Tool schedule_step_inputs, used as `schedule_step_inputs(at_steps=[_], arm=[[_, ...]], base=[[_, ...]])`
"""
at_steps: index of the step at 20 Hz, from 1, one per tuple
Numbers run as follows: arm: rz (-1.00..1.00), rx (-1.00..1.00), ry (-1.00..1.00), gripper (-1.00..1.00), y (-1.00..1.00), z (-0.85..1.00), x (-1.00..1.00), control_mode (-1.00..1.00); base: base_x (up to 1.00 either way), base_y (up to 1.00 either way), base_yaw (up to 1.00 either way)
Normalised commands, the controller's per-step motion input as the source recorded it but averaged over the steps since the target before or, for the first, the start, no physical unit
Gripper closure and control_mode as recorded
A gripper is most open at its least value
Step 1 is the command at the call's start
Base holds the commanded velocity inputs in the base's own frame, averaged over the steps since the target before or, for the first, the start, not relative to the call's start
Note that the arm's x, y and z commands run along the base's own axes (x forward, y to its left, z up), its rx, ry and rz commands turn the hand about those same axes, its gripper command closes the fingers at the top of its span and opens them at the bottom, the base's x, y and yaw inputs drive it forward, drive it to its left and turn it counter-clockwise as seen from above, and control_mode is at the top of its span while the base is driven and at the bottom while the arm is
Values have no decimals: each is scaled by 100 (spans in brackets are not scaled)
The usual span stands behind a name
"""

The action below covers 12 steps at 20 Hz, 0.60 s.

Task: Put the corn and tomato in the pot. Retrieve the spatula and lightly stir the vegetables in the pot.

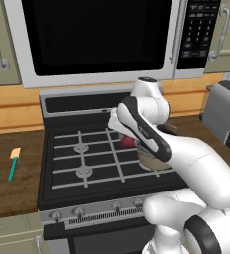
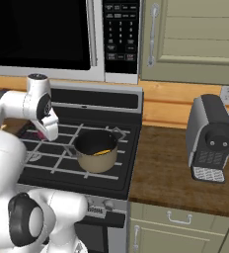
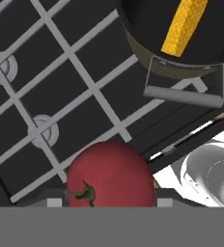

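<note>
My gripper is shut on the dark red tomato, which hangs above the stove grates beside the pot. From the left base the tomato peeks out under the hand; from the right base it shows as a red spot below the gripper. The tan pot stands on the stove's right side with the yellow corn lying inside. In the hand view the corn rests in the pot, whose handle points toward me. The teal-handled spatula lies on the counter left of the stove.
Light grey stove grates spread left of the pot. A microwave hangs above the stove. A grey coffee machine stands on the wooden counter to the right. Control knobs line the stove's front edge.
</note>
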Motion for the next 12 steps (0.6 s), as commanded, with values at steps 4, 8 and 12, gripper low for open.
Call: schedule_step_inputs(at_steps=[4, 8, 12], arm=[[-12, 0, 7, 100, -100, 0, 23, -100], [-13, 0, 7, 100, -100, -14, 51, -100], [-14, -4, 2, 100, -100, -43, 70, -100]], base=[[0, 0, 0], [0, 0, 0], [0, 0, 0]])
